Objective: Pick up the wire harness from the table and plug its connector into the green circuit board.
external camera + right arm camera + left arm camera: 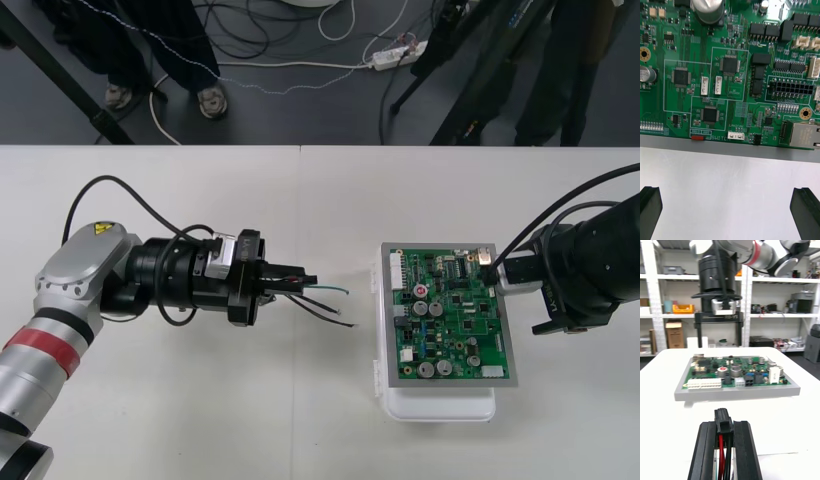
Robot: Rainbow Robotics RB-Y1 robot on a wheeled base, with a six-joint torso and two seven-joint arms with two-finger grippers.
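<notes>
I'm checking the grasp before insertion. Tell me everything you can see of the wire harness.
The small wire harness, made of thin red, black and green wires, is clamped between the black fingers of the left gripper. It is short of the green circuit board and apart from it. Its small black plastic plug stands at the fingertips, facing the board, with red and black wires running back between the fingers. In the front view, loose wire ends trail past the gripper toward the board.
</notes>
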